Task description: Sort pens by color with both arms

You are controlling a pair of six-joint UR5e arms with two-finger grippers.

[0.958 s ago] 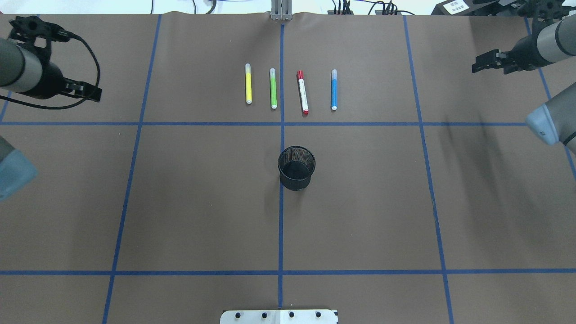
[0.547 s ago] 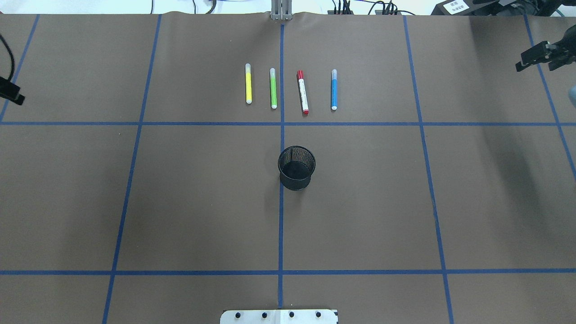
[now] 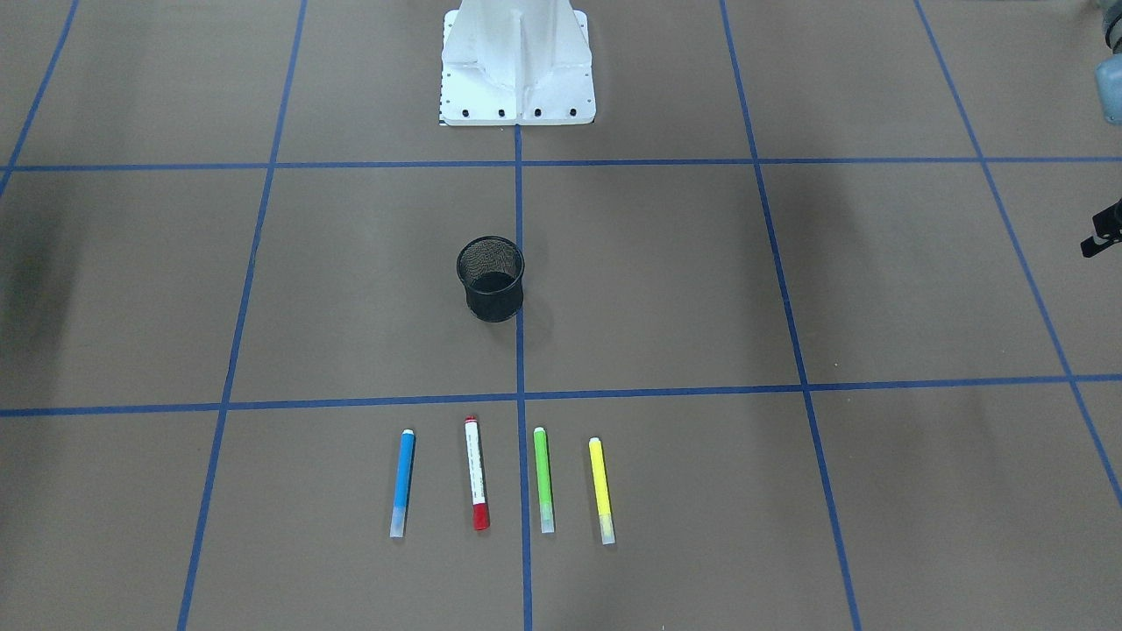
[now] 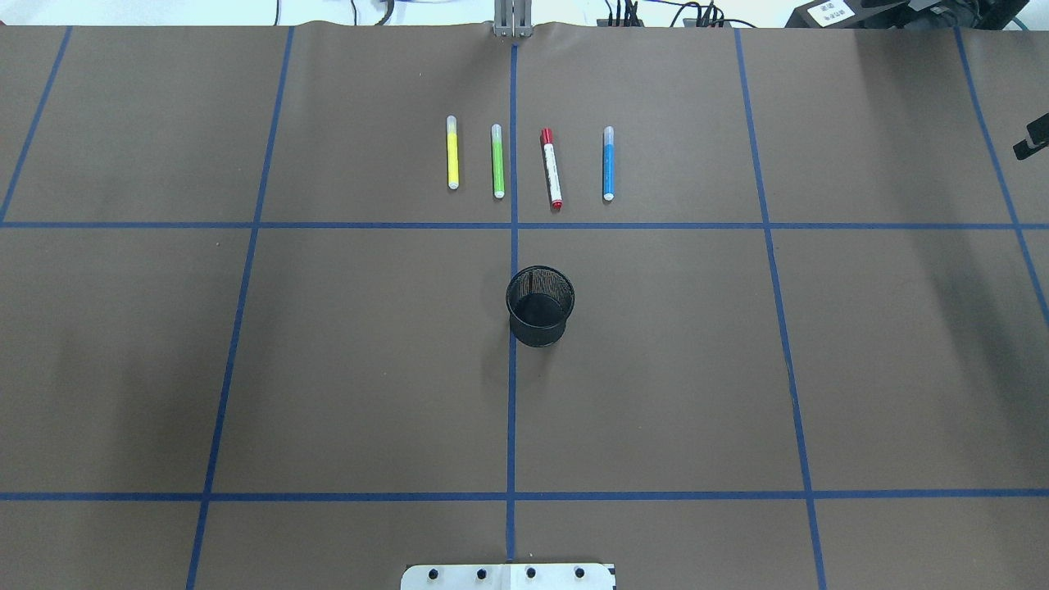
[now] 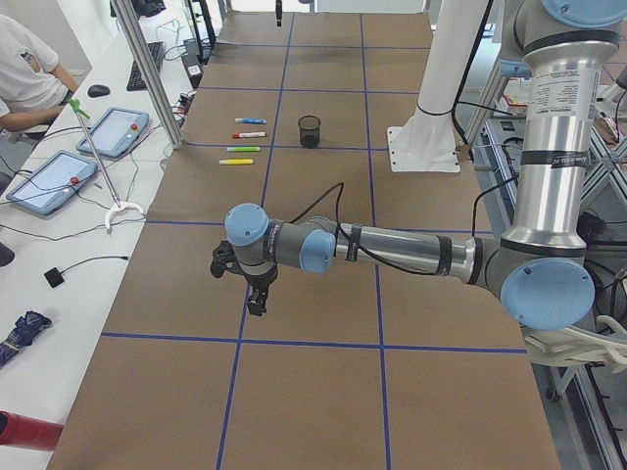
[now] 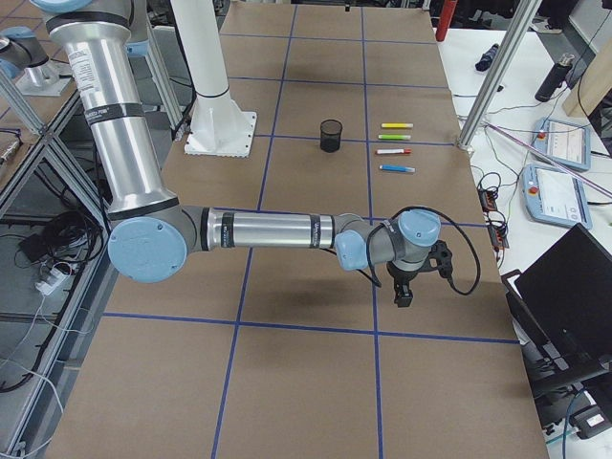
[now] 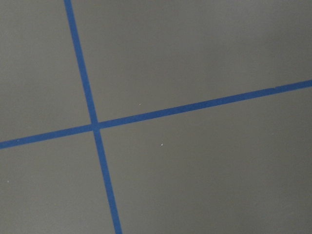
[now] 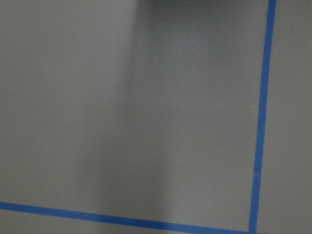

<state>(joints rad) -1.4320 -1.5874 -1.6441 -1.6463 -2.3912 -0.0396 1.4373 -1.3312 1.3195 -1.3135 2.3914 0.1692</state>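
Four pens lie side by side in a row at the table's far side: yellow pen [image 4: 451,162], green pen [image 4: 497,168], white pen with red cap [image 4: 551,168], blue pen [image 4: 608,164]. No gripper is near them. Only a black tip of my right gripper [image 4: 1029,141] shows at the overhead view's right edge. It hangs over bare paper in the right side view [image 6: 403,296]. My left gripper [image 3: 1100,238] shows as a fragment at the front view's right edge, and over bare paper in the left side view [image 5: 257,305]. I cannot tell whether either is open or shut. Both wrist views show only brown paper and blue tape.
A black mesh cup [image 4: 539,305] stands upright at the table's centre, nearer me than the pens. The white pedestal base [image 3: 517,70] is at my side of the table. Blue tape lines grid the brown paper. Tablets and cables lie beyond the far edge [image 5: 59,176].
Both arms have swung outward: the left arm has left the overhead view, and only a tip of the right gripper remains at its right edge. Pens and cup have not moved.
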